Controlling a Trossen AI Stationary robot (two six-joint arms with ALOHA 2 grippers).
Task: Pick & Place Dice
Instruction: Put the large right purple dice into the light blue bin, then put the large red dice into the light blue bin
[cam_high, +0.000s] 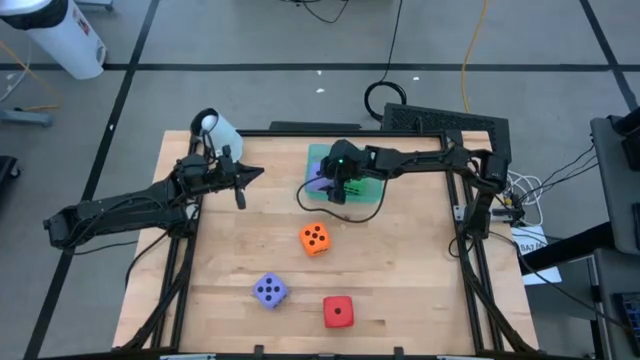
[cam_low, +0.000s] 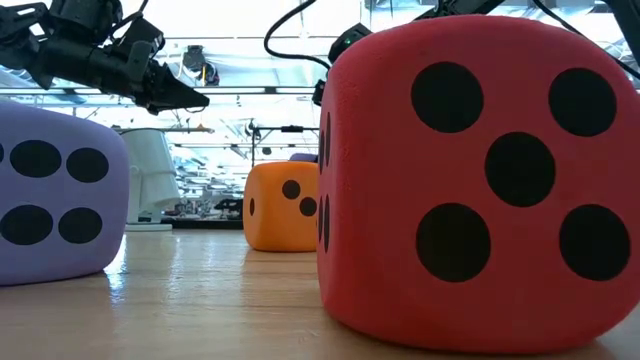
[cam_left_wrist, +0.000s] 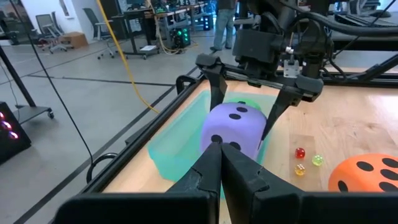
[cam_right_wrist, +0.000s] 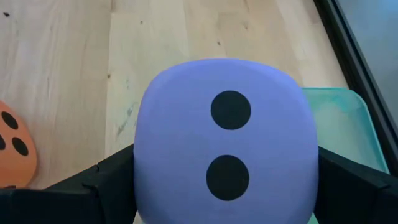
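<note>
A purple die (cam_left_wrist: 236, 127) sits between the fingers of my right gripper (cam_high: 333, 188) over the teal tray (cam_left_wrist: 171, 152) at the table's far middle. A green die (cam_left_wrist: 247, 104) lies in the tray to the right of it. On the wood lie an orange die (cam_high: 315, 238), a second purple die (cam_high: 270, 290) and a red die (cam_high: 338, 311) toward the near edge. My left gripper (cam_high: 250, 178) hovers shut and empty above the table, left of the tray, pointing at it. My right gripper pinches the purple die by two opposite sides (cam_right_wrist: 144, 174) between its two fingers (cam_left_wrist: 216, 99), which stand wide apart. The fingers slant down from the table's far right. The two-pip face is up. My left gripper's fingers hide the die's underside, so whether it rests on the tray does not show.
Three tiny dice (cam_left_wrist: 300, 152) lie on a clear patch on the near side of the tray. A white cylinder (cam_high: 215, 128) stands at the far left corner, and a black frame (cam_high: 470, 200) runs along the right side. Open wood lies between the tray and the near dice.
</note>
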